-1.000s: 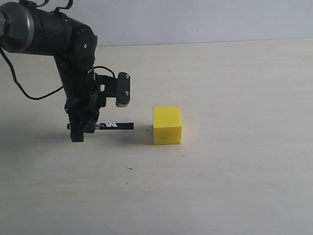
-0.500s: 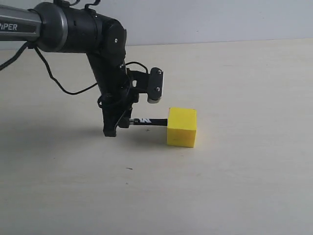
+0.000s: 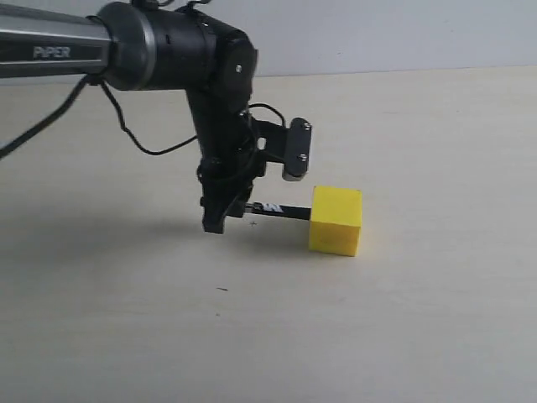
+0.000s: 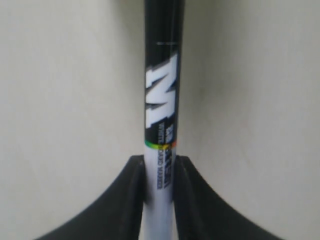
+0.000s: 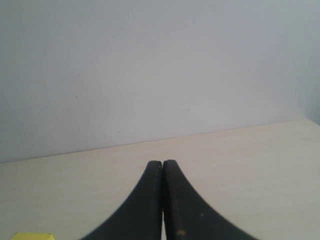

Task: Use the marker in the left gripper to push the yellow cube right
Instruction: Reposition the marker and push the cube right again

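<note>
- I see a pale beige table (image 3: 403, 319) filling most of the exterior view, from the bottom edge up to a line near the top where it meets a light grey wall (image 3: 403, 34).
- Its surface is plain and matte, with a soft shadow at left centre.
- The yellow cube (image 3: 336, 220) sits flat on it, just right of centre.
- A small dark speck (image 3: 221, 290) lies lower in the frame, left of the cube and well apart from it.
- My right wrist view shows the same tabletop (image 5: 240, 170) running back to the wall, with a sliver of the cube (image 5: 31, 236) at the frame's edge.
</note>
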Controlling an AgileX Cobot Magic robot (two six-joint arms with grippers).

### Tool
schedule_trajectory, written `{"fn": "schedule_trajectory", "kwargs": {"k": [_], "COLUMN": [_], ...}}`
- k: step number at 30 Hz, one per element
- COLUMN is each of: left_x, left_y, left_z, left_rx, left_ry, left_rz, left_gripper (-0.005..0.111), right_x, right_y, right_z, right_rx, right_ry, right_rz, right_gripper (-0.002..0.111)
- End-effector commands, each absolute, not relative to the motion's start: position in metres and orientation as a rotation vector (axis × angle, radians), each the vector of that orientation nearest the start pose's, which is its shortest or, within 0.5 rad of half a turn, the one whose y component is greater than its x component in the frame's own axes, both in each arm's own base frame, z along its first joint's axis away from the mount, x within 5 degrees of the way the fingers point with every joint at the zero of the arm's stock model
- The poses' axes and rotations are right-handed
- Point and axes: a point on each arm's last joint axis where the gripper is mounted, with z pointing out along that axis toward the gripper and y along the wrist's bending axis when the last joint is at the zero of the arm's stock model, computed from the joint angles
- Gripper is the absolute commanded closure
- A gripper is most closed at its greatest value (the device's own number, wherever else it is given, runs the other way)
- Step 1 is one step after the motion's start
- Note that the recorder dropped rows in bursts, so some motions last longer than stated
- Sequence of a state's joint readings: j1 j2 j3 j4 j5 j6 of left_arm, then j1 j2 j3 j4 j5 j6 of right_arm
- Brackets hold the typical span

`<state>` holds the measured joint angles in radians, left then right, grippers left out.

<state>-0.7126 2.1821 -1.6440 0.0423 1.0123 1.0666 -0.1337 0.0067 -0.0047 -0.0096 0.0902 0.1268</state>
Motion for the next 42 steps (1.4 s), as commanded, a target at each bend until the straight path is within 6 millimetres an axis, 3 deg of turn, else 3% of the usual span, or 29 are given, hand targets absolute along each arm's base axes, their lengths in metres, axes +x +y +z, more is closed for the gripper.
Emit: {"fn": "schedule_trajectory", "kwargs": {"k": [1, 9, 20, 25, 33, 35, 39, 42], "left_x": [0.334, 0.345, 0.342, 0.341, 0.340, 0.336, 0.324, 0.327], "left_y": [-0.306, -0.279, -0.283, -0.285, -0.298, -0.306, -0.343, -0.346], "left_z": [0.162, 0.165, 0.164, 0.154, 0.145, 0.145, 0.149, 0.154], "left_rx": [-2.539, -2.335, -2.305, -2.299, -2.413, -2.470, -2.636, -2.610], "left_ry": [-2.031, -2.072, -2.112, -2.089, -2.045, -2.028, -2.036, -2.017], "left_rz": [-0.060, -0.098, -0.045, -0.010, -0.005, 0.027, 0.047, 0.055], "left_gripper": [0.107, 0.107, 0.107, 0.107, 0.107, 0.107, 0.107, 0.107], "right_x": [0.056, 0.056, 0.056, 0.056, 0.056, 0.056, 0.056, 0.056], "right_y": [-0.008, -0.008, -0.008, -0.008, -0.008, -0.008, -0.008, -0.008], "right_z": [0.206, 0.206, 0.206, 0.206, 0.206, 0.206, 0.206, 0.206], "right_rx": [0.203, 0.203, 0.203, 0.203, 0.203, 0.203, 0.203, 0.203], "right_ry": [1.553, 1.553, 1.553, 1.553, 1.553, 1.553, 1.553, 1.553], "right_rz": [-0.014, -0.014, -0.014, -0.014, -0.014, -0.014, -0.014, -0.014], "right_gripper": [0.108, 0.108, 0.108, 0.108, 0.108, 0.108, 0.108, 0.108]}}
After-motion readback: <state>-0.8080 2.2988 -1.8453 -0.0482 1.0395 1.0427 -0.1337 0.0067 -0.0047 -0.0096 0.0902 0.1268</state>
